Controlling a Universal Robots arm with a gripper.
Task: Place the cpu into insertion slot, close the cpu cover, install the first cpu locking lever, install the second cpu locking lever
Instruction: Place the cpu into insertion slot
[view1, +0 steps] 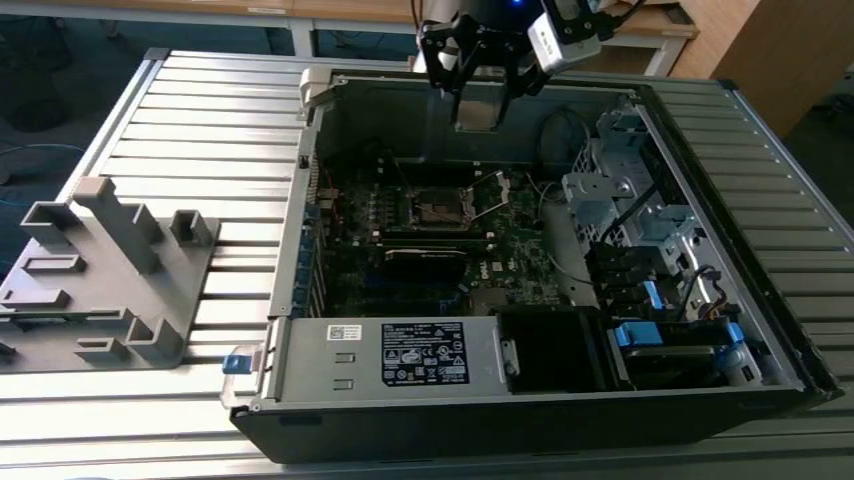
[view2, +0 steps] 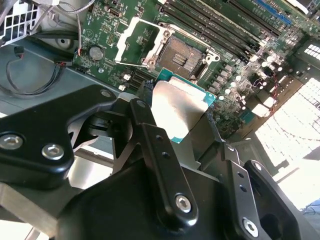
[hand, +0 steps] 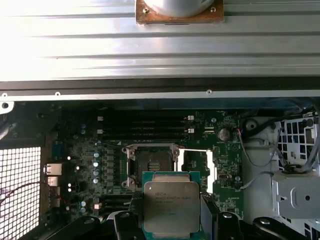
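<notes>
The arm (view1: 467, 35) reaches down from up high, and its gripper (view1: 481, 112) points down. In both wrist views the two black fingers (view2: 150, 132) press on two sides of the cpu (hand: 171, 202) and hold it tight.

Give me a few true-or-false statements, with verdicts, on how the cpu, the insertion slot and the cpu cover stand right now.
1. The tool grips the cpu. True.
2. The cpu is seated in the insertion slot. False: the slot is bare, and the cpu is held in the tool above the board.
3. The cpu cover is closed over the slot. False: it is swung open, lying beside the slot.
4. The computer case lies open on a slatted metal table. True.
5. In the exterior view, the tool is down inside the case, touching the motherboard. False: it hangs above the case's far edge.
</notes>
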